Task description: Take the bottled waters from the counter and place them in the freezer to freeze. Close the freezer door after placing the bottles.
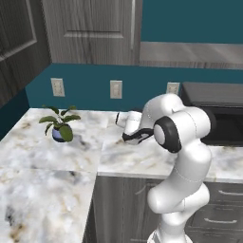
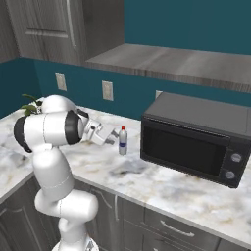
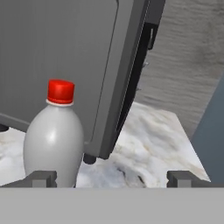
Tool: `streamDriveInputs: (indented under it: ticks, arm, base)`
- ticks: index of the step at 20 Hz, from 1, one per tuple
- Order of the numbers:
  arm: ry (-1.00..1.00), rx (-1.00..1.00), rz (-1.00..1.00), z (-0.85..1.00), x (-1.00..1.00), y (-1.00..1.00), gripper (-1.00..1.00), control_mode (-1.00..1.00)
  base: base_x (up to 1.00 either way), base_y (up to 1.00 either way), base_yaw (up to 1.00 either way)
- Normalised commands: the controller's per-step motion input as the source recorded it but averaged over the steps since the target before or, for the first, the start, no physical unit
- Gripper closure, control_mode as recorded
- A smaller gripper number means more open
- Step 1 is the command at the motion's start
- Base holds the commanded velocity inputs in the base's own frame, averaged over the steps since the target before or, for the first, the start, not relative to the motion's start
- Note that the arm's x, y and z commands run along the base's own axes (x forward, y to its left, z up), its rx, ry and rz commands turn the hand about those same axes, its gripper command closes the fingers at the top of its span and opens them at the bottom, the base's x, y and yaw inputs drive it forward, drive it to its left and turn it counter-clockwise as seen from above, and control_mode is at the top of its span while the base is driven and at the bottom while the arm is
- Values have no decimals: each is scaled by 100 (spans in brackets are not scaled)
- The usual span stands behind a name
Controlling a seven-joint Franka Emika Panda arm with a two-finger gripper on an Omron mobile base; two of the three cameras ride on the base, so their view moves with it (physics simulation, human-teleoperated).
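Note:
A small white bottled water (image 2: 123,141) with a red cap stands upright on the white marble counter (image 2: 162,188), just left of the black microwave. My gripper (image 2: 113,135) reaches toward it from the left and stands open, a short way off. In the hand view the bottle (image 3: 54,141) sits close in front, toward the left fingertip (image 3: 41,178), while the gripper (image 3: 111,179) holds nothing. The bottle is hidden behind my arm in the left base view. The freezer and its door are out of view.
The black microwave (image 2: 196,139) stands right beside the bottle; its grey side (image 3: 65,61) looms behind it in the hand view. A small potted plant (image 1: 60,124) sits at the back left of the counter (image 1: 47,156). Cabinets and a shelf (image 2: 186,61) hang above.

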Motion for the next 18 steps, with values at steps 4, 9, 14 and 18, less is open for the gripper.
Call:
streamDriveInputs:
  ticks: [4, 9, 14, 18]
  arm:
    - [0, -3, 0, 0, 37, 0, -100, -100]
    - [0, -1, 0, 0, 38, 0, -100, -100]
    - [0, -1, 0, -12, 3, 0, -100, -100]
    - [0, -1, 0, -16, 0, 0, -100, -100]
  base:
    - [0, 0, 0]
    - [0, 0, 0]
    - [0, 0, 0]
    - [0, 0, 0]
